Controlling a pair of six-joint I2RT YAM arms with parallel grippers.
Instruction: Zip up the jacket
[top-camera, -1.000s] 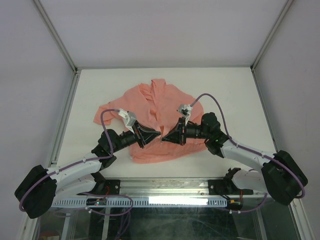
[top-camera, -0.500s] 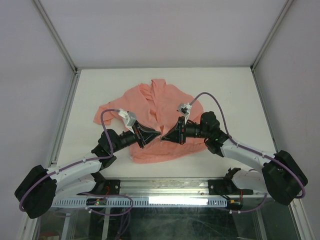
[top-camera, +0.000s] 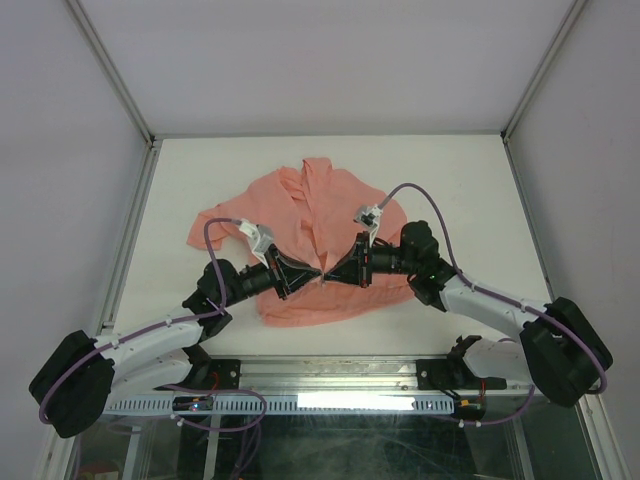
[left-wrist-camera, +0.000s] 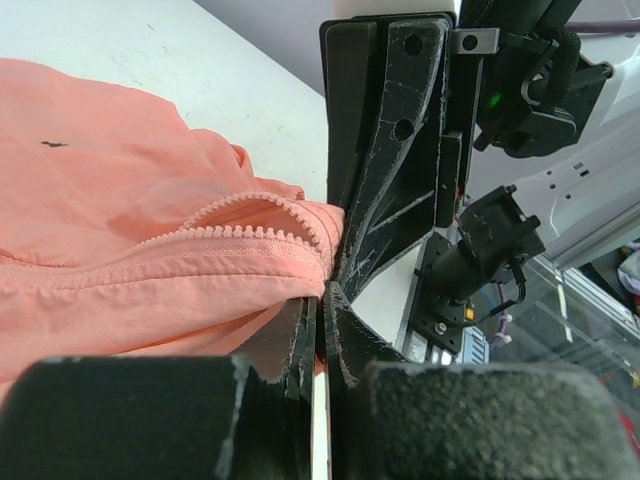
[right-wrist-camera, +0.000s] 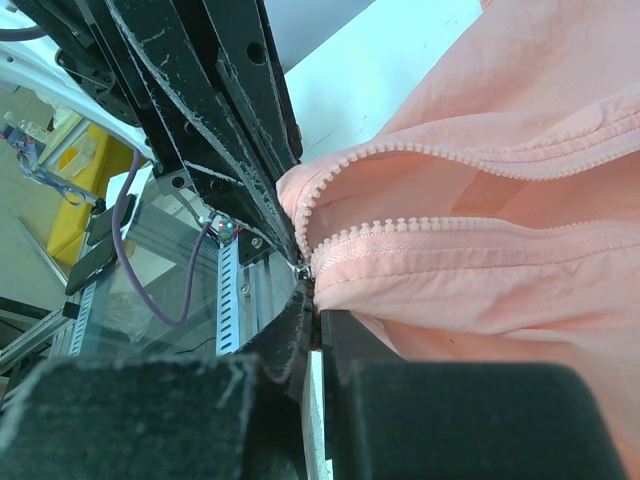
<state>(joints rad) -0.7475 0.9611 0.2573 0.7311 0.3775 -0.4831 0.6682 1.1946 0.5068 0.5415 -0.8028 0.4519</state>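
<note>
Our left end effector (top-camera: 316, 269) and right end effector (top-camera: 333, 272) meet tip to tip, both squeezed tight on the pink jacket (top-camera: 300, 205) by its zipper (right-wrist-camera: 400, 238) end.

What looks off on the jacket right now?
Nothing looks damaged. The salmon-pink fabric jacket lies crumpled, and its two zipper rows bow apart at the hem, unjoined, where the left gripper and right gripper pinch it.

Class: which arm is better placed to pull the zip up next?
Right, probably. The left tool and right tool both grip the jacket hem where the zipper rows meet; a small shiny bit, perhaps the slider, sits at the right tool's tips, so left can anchor.
</note>
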